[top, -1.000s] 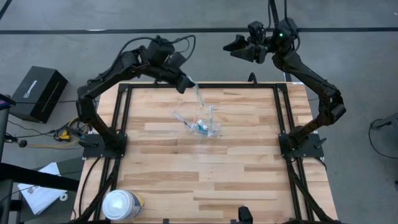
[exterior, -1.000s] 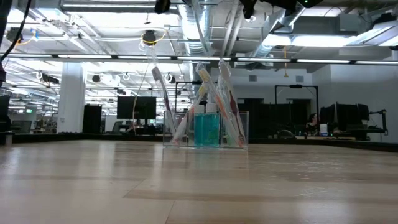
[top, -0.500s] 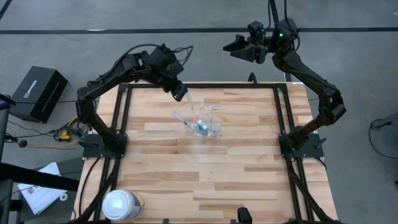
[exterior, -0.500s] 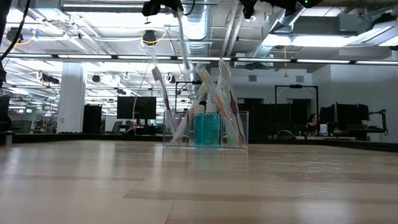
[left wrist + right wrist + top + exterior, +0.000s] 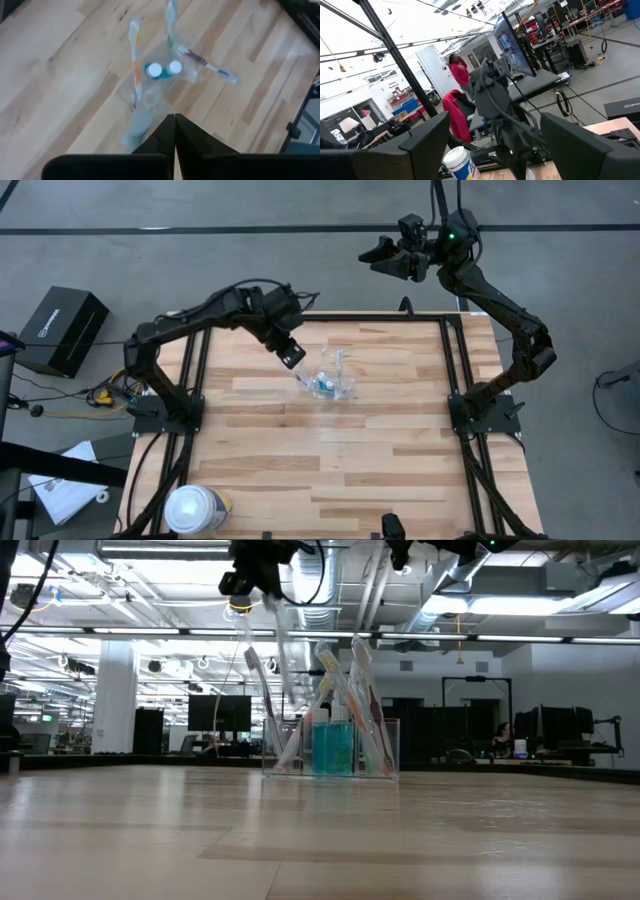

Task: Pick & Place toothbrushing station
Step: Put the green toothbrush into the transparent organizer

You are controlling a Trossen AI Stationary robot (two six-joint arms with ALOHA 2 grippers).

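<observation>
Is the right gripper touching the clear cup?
Apart. The high view shows the right gripper raised beyond the table's far edge, fingers open, with bare tabletop between it and the clear cup mid-table.

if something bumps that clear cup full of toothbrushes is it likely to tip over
Probably not. The clear cup looks small and thin-walled, so likely light. The toothbrushes lean out well above its rim, but they are light and its base is wide. The two white-topped tubes standing inside may steady it slightly.
</observation>
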